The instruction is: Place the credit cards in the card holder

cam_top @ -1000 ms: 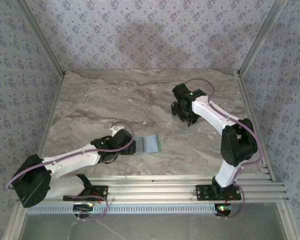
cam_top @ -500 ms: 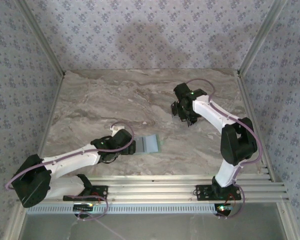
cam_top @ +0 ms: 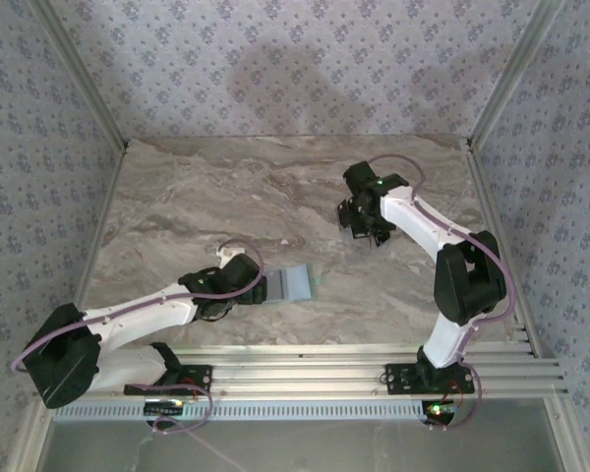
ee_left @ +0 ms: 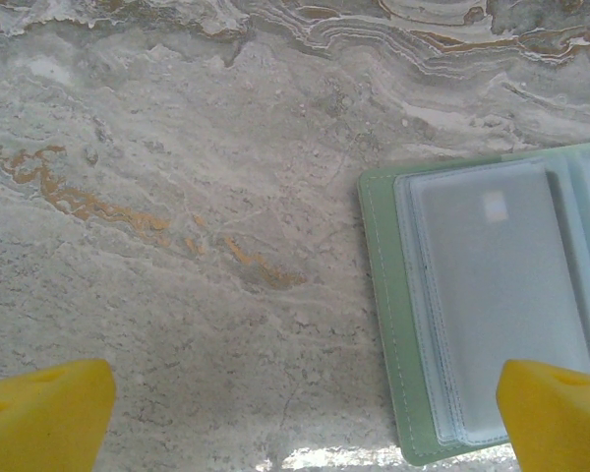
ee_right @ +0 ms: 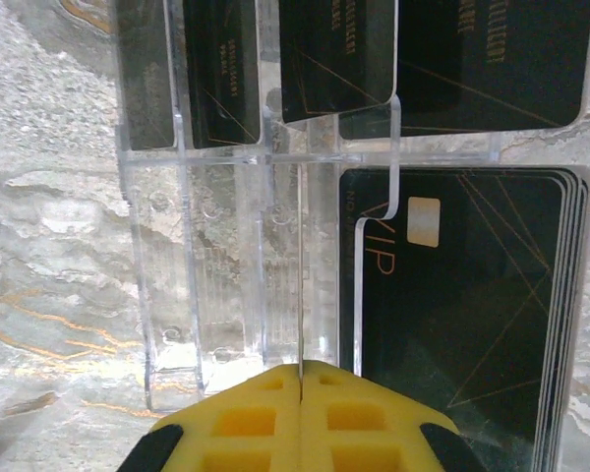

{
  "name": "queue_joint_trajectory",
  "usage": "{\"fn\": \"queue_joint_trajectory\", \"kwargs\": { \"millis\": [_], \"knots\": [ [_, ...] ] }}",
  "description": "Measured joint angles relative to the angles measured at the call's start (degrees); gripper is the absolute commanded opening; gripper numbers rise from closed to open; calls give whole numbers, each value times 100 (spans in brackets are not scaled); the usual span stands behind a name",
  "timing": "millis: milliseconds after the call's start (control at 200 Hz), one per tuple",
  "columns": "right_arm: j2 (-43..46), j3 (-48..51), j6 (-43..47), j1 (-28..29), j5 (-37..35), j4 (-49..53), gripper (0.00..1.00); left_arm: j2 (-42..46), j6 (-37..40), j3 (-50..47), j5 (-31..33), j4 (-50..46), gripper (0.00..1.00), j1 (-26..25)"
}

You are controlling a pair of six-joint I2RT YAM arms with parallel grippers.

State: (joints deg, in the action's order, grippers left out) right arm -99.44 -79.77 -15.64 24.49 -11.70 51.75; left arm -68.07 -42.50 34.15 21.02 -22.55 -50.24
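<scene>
The desk [cam_top: 177, 197] is lying under both hands. A clear rack [ee_right: 226, 295] is sitting on it right in front of the right hand [ee_right: 300, 408], with its slots running away from the hand.

The holder [ee_left: 492, 305] is lying open and flat below the left hand [ee_left: 295, 423]. Its green edge is sitting between the two fingers [ee_left: 44, 418], and one near corner is showing there too. Its clear pockets are looking empty.

The cards [ee_right: 462, 315] are sitting in the rack. One stack is lying just beside the right hand's tips, and more are resting in slots farther ahead.

The right hand is clenched, with its yellow pads pressing together. A thin line is running out from between the pads. I cannot tell if it is a card seen from the edge or a wall of the rack. The left hand is spread wide and is grasping nothing.

I think the right hand is trying to pick a card out of the rack. Next it is going to need a slow lift to check that a card is coming along. Then the card needs carrying over to the left hand and sliding into a pocket.
</scene>
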Motion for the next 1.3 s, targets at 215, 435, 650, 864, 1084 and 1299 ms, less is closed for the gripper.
{"fn": "queue_joint_trajectory", "kwargs": {
  "millis": [215, 435, 650, 864, 1084, 1299],
  "knots": [
    [780, -7, -173, 2, 310, -61, 0, -114, 90, 79, -2, -2, 100, 17],
    [1882, 520, -789, 308, 1032, -787, 0, -330, 181, 107, -52, 9, 100, 42],
    [2192, 1941, -1694, 1327, 1523, -2011, 0, -634, 256, 240, -116, 61, 100, 42],
    [1827, 2387, -2387, 2369, 1523, -2981, 0, -874, 284, 289, -175, 208, 100, 42],
    [1228, 2555, -2750, 2747, 1497, -3753, 0, -992, 284, 291, -175, 280, 100, 42],
    [984, 2918, -2955, 2815, 1429, -4203, 0, -1019, 299, 291, -175, 323, 100, 42]
  ]
}}
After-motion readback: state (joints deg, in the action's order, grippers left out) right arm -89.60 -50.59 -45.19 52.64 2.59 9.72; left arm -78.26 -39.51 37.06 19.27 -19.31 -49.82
